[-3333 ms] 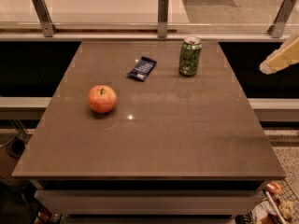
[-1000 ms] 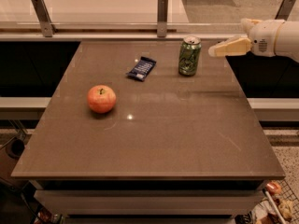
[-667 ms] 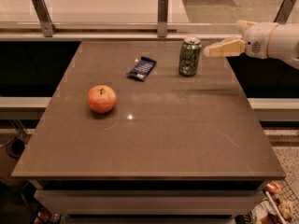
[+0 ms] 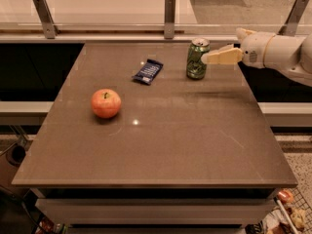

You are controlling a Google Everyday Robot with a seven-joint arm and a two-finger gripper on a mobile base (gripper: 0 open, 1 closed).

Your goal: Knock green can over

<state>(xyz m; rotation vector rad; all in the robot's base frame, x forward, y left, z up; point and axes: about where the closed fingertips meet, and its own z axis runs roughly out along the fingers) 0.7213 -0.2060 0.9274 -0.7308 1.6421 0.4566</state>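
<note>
Green can [image 4: 197, 58] stands upright at the worktop's [image 4: 161, 145] far right. The pincer [image 4: 210, 57] is at its right side, wide open. A low, glancing push might only slide it toward the snack packet [image 4: 147, 71].

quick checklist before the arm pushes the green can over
1. green can standing upright on the table: ok
2. gripper at the can's upper half, on its right side in the camera view: ok
3. gripper already touching the can: cannot tell
4. blue packet lies apart from the can, to its left: ok
5. apple well away from the can: ok
</note>
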